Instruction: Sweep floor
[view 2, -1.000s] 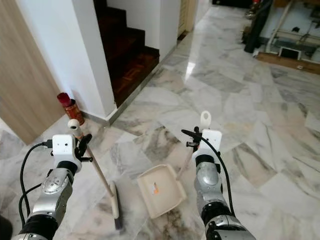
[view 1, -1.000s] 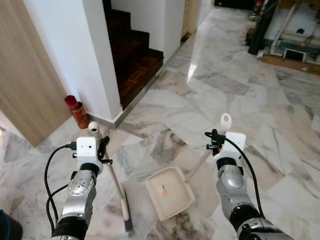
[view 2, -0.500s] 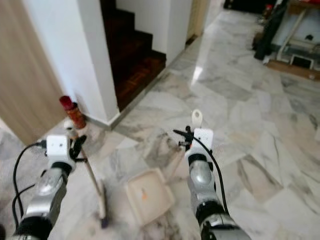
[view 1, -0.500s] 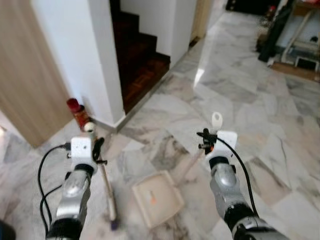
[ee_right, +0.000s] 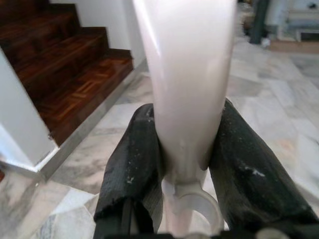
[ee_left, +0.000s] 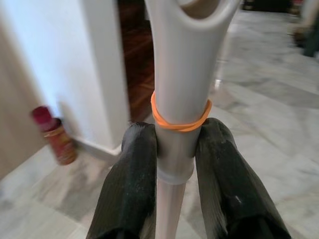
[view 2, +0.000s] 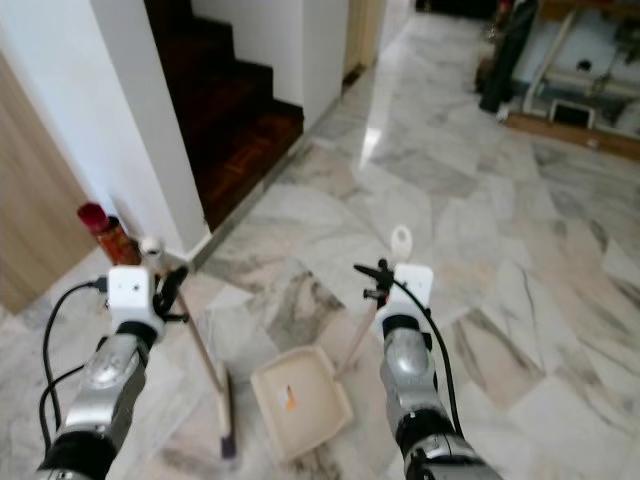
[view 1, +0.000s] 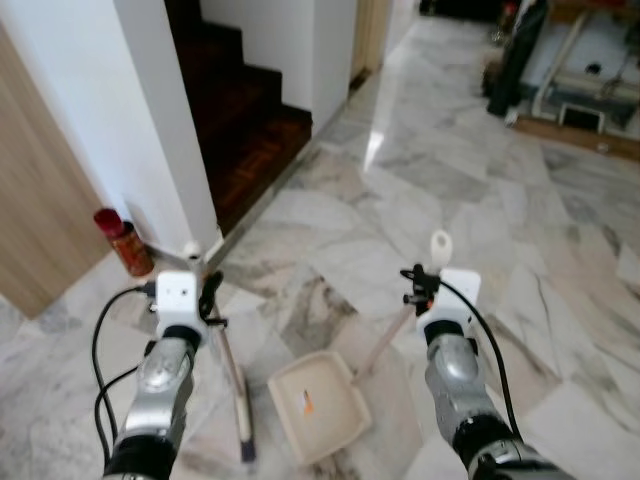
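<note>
Marble floor (view 1: 470, 190) stretches out ahead of the robot, pale with grey and brown veining, running past a white wall corner (view 1: 165, 120) and a flight of dark wooden stairs (view 1: 240, 110). Left tool (ee_left: 172, 144) is clamped on the white handle of a broom (view 1: 232, 375), one black finger on each side just below an orange rubber band (ee_left: 180, 119) wound round the shaft; from the head views the broom slants down from that grip to its dark bristle head resting on the floor, just beside the dustpan. Right tool (ee_right: 187, 149) is likewise closed tight on the pale handle of the dustpan (view 1: 318, 405), its fingers pressed against both sides of the stem, with the looped hanging end of the handle poking up above the wrist. That dustpan sits flat on the marble between the two silver arms, cream-coloured, its open mouth turned toward the broom side, and a small orange scrap (view 1: 307, 404) lies inside on its tray. Over by the foot of the white wall, next to a light wooden panel (view 1: 40, 220), stands a red canister (view 1: 124, 242) on the floor, well apart from the broom head. Far off at the top right some dark furniture and metal frames are too blurred to make out.
</note>
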You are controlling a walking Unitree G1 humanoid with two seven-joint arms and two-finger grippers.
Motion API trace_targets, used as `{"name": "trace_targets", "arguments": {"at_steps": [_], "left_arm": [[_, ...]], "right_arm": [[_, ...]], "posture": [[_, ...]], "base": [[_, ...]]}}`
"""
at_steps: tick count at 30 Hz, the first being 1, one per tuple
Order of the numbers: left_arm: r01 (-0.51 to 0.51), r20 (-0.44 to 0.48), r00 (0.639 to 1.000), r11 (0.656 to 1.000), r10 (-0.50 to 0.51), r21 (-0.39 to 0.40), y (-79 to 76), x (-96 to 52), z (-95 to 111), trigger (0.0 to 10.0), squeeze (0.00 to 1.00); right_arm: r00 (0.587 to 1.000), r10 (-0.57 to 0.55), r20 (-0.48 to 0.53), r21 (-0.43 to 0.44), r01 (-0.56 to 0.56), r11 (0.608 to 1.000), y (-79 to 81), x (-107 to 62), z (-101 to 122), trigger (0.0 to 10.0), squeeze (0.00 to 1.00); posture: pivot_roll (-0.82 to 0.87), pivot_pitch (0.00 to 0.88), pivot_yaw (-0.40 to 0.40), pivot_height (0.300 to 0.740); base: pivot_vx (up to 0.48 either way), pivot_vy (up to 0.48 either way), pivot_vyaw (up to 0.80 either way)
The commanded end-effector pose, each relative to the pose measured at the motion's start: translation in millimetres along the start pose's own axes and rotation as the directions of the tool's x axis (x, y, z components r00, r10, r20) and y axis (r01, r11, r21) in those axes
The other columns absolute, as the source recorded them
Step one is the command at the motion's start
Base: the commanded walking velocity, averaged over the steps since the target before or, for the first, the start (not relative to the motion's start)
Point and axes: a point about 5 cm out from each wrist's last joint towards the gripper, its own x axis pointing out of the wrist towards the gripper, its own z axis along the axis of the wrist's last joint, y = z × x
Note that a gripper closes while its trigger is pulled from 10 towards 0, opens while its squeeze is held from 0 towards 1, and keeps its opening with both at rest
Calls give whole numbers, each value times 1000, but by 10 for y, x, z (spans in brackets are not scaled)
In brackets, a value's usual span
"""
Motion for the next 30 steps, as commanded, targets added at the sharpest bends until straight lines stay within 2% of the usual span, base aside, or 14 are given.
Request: {"name": "trace_targets", "arguments": {"at_steps": [1,30], "left_arm": [[-7,8,1000,1000,6,11,45,-5,32,10000,0],[23,8,1000,1000,-23,19,20,10,55,10000,0]], "right_arm": [[998,16,54,-16,-15,1000,36,63,132,10000,0],[999,17,47,-15,-16,1000,84,43,101,10000,0]], "posture": [[37,78,-27,740],[45,47,-16,740]], "base": [[300,0,0],[298,0,0]]}}
